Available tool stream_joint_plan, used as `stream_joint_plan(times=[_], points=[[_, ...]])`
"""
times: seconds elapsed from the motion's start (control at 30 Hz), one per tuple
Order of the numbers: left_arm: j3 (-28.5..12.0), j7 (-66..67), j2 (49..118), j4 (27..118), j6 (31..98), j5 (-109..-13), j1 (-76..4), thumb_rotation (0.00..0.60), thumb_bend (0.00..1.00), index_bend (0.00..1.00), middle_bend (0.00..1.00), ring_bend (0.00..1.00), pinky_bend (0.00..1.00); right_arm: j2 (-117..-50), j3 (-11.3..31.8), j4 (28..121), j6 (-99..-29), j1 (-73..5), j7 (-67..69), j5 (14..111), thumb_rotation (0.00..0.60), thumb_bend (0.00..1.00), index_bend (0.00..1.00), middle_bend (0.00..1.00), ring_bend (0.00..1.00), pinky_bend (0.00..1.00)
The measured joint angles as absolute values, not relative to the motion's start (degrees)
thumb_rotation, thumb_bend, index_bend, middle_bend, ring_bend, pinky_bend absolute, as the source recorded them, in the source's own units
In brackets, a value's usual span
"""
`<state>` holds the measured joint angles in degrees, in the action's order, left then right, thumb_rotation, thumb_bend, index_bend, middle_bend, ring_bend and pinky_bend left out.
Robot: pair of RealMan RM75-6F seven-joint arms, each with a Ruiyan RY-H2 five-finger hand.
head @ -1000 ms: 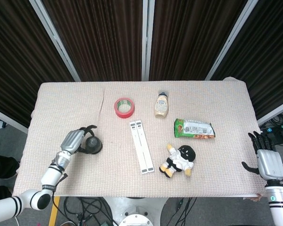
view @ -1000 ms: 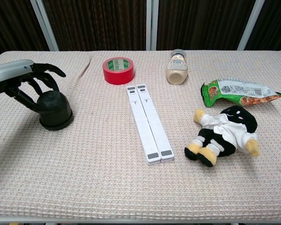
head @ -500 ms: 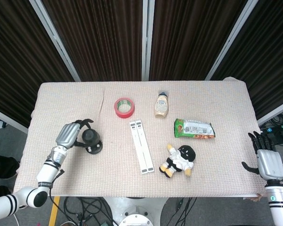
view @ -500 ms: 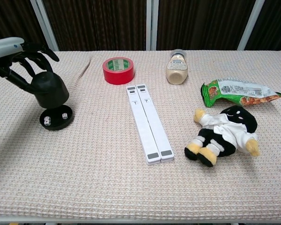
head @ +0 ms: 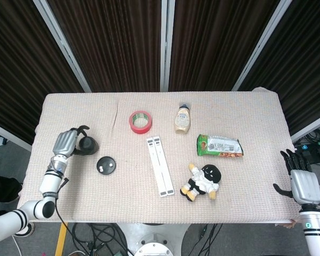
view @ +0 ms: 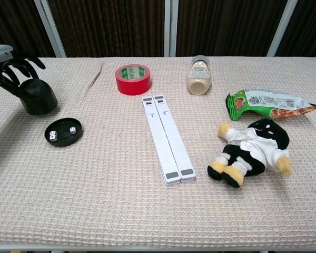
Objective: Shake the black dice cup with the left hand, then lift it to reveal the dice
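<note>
My left hand (head: 65, 143) (view: 8, 66) grips the black dice cup (head: 87, 144) (view: 37, 97) from the left side, up and to the left of its base. The round black base (head: 106, 166) (view: 63, 130) lies uncovered on the cloth with three white dice (view: 52, 135) (view: 72, 129) on it. My right hand (head: 302, 181) hangs off the table's right front corner, fingers apart, holding nothing; the chest view does not show it.
A red tape roll (view: 132, 79), a small sauce bottle (view: 199, 75), a green snack bag (view: 267, 103), two white flat bars (view: 167, 138) and a black-and-white plush toy (view: 252, 145) lie on the beige cloth-covered table (view: 121, 211).
The left hand lifted the cup off its base and carried it up and to the left, uncovering the three dice. The right hand has not moved.
</note>
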<state>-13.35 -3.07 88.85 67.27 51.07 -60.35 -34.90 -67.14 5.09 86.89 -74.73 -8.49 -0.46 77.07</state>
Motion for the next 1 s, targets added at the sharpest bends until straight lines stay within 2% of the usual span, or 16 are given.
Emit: stream_joint_plan(times=[0.03,0.13,0.27,0.5,0.77,1.0], points=[[-13.3,-3.7,88.9,67.3,50.9,-60.6,-34.9,0.6,0.11,0.22,0.25,0.16,0.27,-67.1,5.1,86.9,-74.6,-8.5,-0.5,77.0,0.6,0.1,0.0,0.0,0.0,0.0],[-13.2,-5.4,88.6,67.8,51.0,-62.0,-34.6,0.6,0.09,0.21,0.18,0.09,0.21,-66.9,5.2,87.1,-74.7,-8.5,-0.4,77.0,0.6,0.1,0.0,0.0,0.0,0.0],[-13.2,-5.0,88.0,68.3,52.9,-63.5,-34.5,0.6,0.09,0.21,0.17,0.08,0.16,-66.8,5.2,87.4,-75.4,-8.3,-0.3,77.5,0.6,0.1,0.0,0.0,0.0,0.0],[-14.1,-1.7,85.5,71.8,56.3,-63.8,-34.1,0.6,0.09,0.21,0.17,0.08,0.15,-66.3,4.8,88.2,-77.7,-7.5,0.7,79.5,0.6,0.1,0.0,0.0,0.0,0.0],[-13.4,6.9,79.6,80.8,66.9,-64.7,-29.6,0.6,0.09,0.21,0.17,0.08,0.15,-65.8,4.7,87.9,-78.4,-7.0,2.0,79.9,0.6,0.1,0.0,0.0,0.0,0.0],[-8.2,10.5,76.1,87.1,76.8,-69.5,-21.8,0.6,0.09,0.21,0.17,0.08,0.15,-66.7,4.1,87.2,-78.3,-6.9,2.3,81.0,0.6,0.1,0.0,0.0,0.0,0.0]])
